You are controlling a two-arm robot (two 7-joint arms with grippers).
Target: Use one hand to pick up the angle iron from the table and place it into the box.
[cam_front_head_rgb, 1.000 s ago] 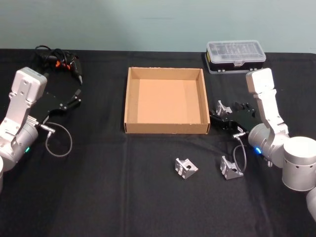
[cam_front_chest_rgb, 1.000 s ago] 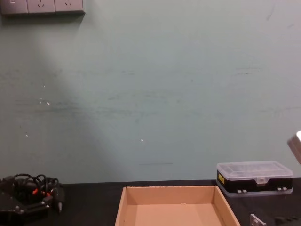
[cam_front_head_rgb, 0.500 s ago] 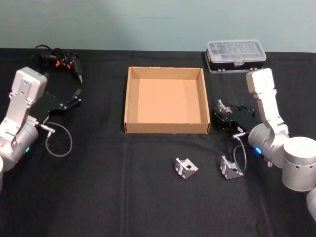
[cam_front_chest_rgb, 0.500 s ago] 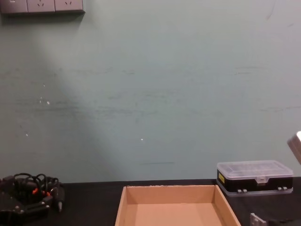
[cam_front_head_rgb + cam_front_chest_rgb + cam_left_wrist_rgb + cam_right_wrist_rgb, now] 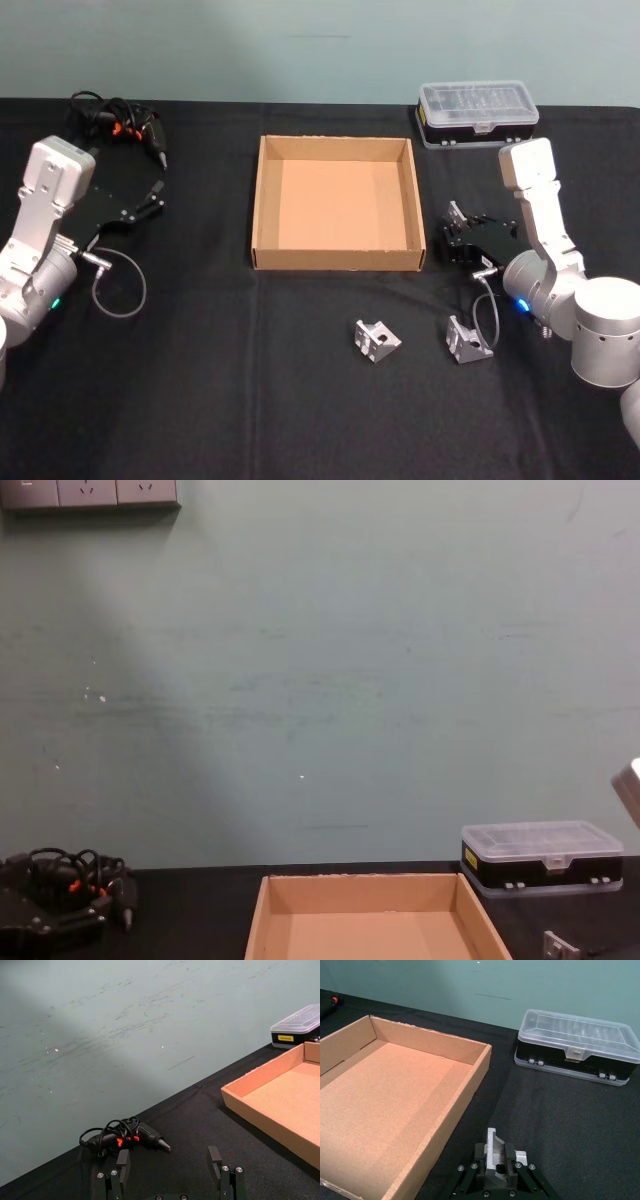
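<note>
Iron (image 5: 495, 1151) is clamped between the closed jaws of the right gripper (image 5: 452, 226), just beside the right wall of the box (image 5: 335, 259). It sticks out past the fingers, pointing toward that wall. Left gripper (image 5: 170, 1172), near the left edge of the desk (image 5: 300, 420), has its jaws wide apart and empty.

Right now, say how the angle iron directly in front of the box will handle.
The angle iron looks like bare metal: probably rigid and heavy for its size. Its flat faces should keep it from rolling. Smooth metal may slip, though the right hand beside the box grips one like it.
</note>
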